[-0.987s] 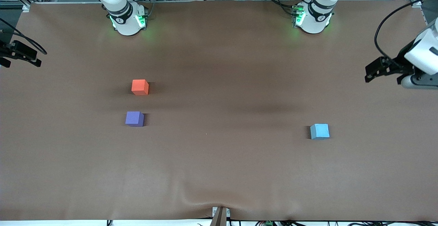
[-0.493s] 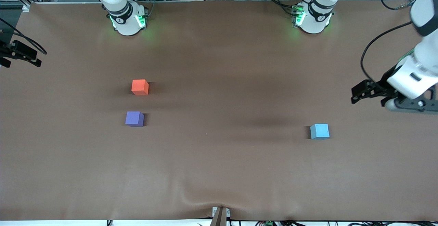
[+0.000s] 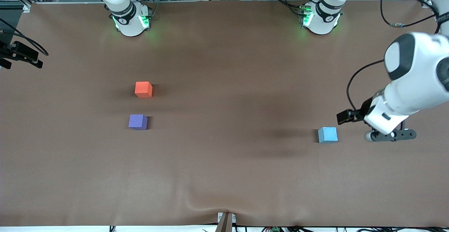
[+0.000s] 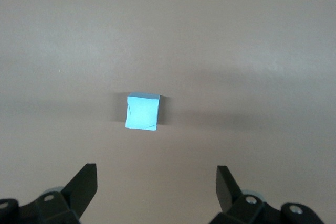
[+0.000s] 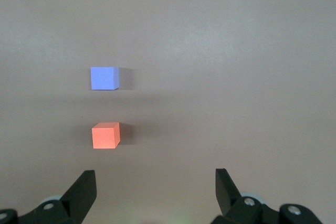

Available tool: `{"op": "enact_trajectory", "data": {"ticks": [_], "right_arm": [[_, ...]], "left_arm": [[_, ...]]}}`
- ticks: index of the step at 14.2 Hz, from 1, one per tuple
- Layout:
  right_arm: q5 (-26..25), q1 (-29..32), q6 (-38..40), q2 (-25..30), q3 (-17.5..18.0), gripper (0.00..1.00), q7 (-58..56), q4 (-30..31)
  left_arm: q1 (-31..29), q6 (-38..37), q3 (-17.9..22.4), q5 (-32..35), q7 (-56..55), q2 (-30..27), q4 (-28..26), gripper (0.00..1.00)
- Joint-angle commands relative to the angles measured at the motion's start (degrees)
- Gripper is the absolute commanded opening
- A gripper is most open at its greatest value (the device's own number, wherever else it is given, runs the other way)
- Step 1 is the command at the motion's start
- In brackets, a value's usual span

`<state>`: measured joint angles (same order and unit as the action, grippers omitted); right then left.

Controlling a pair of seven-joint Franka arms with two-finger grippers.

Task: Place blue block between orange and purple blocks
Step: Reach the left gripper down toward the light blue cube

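The blue block [image 3: 328, 134] sits on the brown table toward the left arm's end; it also shows in the left wrist view [image 4: 143, 111]. The orange block [image 3: 143, 89] and the purple block [image 3: 138, 121] sit toward the right arm's end, the purple one nearer the front camera, with a block-sized gap between them. The right wrist view shows both the orange block [image 5: 105, 135] and the purple block [image 5: 104, 78]. My left gripper [image 3: 345, 117] hangs open and empty in the air well above the blue block [image 4: 157, 182]. My right gripper [image 3: 22, 54] waits open and empty, high up [image 5: 156, 182].
The brown table cover [image 3: 224, 161] has a wrinkle at its front edge. The two arm bases [image 3: 130, 21] [image 3: 321, 18] stand along the back edge. The left arm's white forearm [image 3: 410, 84] hangs over the table's left-arm end.
My left arm has swung down and in toward the blue block, from higher and farther off to still well above it. The blocks and the right arm have not moved.
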<state>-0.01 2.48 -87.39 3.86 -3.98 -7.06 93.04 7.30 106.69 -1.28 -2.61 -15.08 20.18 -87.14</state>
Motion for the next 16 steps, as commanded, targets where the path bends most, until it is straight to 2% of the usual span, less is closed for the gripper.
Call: {"op": "enact_trajectory", "data": {"ticks": [1,4,6,11,16], "right_arm": [[-0.43,0.24,0.46,0.54,0.47,1.00,1.00,0.12],[-0.43,0.15,0.29,0.45,0.47,1.00,1.00,0.12],[-0.43,0.15,0.29,0.45,0.47,1.00,1.00,0.12],[-0.34,0.24,0.37,0.45,0.47,1.00,1.00,0.12],[-0.26,0.15,0.37,0.28,0.47,1.00,1.00,0.21]], "left_arm": [[-0.01,0.45,0.14,-0.29,-7.83,3.45,0.74,1.00],[-0.27,1.06,0.31,-0.11,-14.34,7.23,0.74,1.00],[-1.32,2.37,0.40,0.06,-13.67,8.63,0.65,1.00],[-0.80,2.64,0.40,4.98,2.58,13.64,0.65,1.00],[-1.06,8.70,0.31,5.16,8.93,18.74,0.65,1.00]]}}
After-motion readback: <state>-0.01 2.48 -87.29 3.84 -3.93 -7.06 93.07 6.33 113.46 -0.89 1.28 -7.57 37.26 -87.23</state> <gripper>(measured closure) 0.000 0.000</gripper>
